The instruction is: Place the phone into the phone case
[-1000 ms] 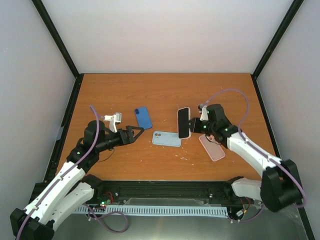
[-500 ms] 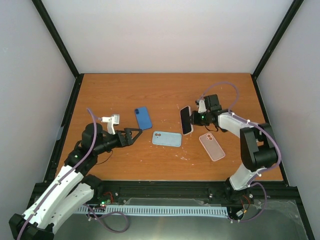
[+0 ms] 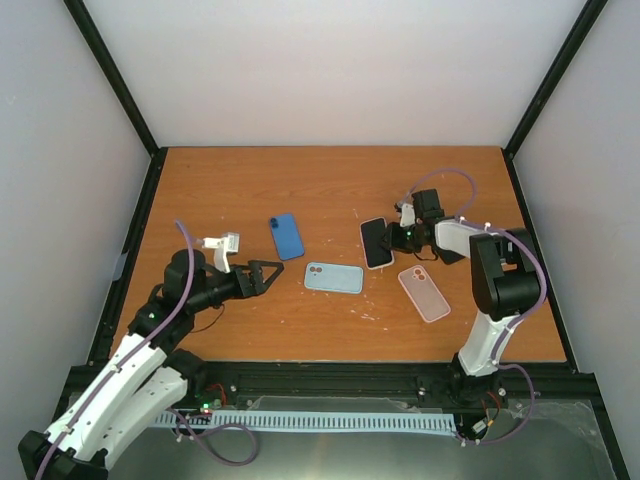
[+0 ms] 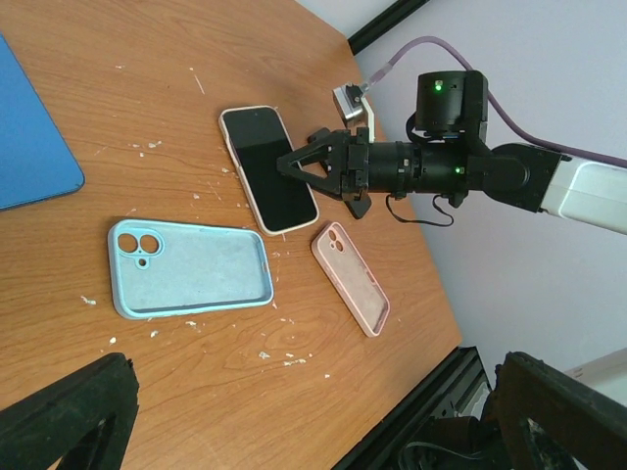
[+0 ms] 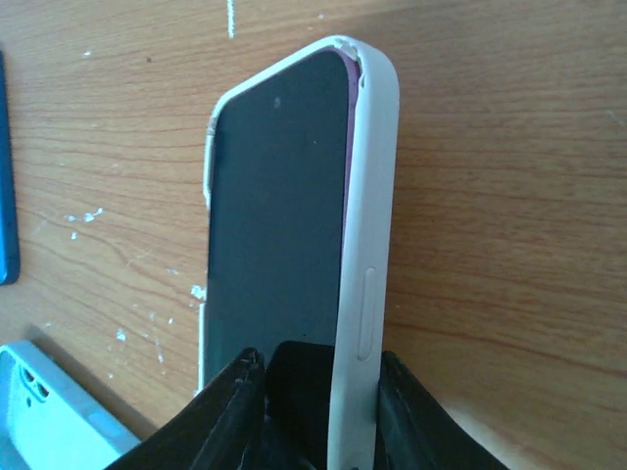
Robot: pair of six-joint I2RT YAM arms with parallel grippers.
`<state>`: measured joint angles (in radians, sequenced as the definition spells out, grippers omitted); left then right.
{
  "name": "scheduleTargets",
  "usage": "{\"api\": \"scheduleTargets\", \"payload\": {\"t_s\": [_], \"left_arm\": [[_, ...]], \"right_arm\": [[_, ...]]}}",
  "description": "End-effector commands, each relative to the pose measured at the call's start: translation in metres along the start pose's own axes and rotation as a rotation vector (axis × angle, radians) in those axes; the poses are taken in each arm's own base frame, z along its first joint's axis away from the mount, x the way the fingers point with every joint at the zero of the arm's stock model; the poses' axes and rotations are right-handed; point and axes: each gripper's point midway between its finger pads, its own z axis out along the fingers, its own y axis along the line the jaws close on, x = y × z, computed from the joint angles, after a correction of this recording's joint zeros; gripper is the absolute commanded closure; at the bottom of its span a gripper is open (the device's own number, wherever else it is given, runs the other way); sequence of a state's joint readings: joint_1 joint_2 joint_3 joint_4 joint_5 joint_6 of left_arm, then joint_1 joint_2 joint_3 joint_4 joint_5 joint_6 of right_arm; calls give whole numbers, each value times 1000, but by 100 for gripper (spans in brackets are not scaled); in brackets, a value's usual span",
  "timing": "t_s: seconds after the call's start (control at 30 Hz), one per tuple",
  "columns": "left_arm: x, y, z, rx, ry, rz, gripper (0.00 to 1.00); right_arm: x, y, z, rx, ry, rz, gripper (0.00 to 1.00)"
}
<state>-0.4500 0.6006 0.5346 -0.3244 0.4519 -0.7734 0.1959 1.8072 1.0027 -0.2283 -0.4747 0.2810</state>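
Note:
A phone [image 3: 376, 243] with a black screen and a white rim lies nearly flat on the wooden table; it also shows in the left wrist view [image 4: 267, 168] and the right wrist view [image 5: 284, 225]. My right gripper [image 3: 397, 238] sits at its right end with the jaws spread; the white edge rests against one finger [image 5: 411, 411], and the other finger stands apart. A light blue phone case [image 3: 333, 277] lies open side up just left of and nearer than the phone. My left gripper [image 3: 275, 272] is open and empty, left of that case.
A pink case [image 3: 424, 293] lies near the right arm, in front of the phone. A dark blue case [image 3: 287, 235] lies behind the left gripper. White crumbs dot the table [image 3: 330, 190]. Black frame posts and white walls enclose it.
The phone was held above the table in my right gripper; now it is lowered almost flat on the table, farther back, and the jaws have spread. My left gripper stayed almost still.

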Motion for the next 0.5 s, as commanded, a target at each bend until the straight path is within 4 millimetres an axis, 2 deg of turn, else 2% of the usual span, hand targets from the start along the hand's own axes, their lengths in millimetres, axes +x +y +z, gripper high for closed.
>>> {"api": "scheduleTargets", "payload": {"t_s": [0.0,0.33,0.47], "left_arm": [[1,5,-1,-25,-4,4,1],[3,30,9,-135,20,-56,1],[-2,52,15,-267,23,-101,0]], "right_arm": [[-14,-1,1,11,-25,-22,69],[-17,-11,-26,145,-49,11,42],[-10,-11,-38,176,-46,43,32]]}}
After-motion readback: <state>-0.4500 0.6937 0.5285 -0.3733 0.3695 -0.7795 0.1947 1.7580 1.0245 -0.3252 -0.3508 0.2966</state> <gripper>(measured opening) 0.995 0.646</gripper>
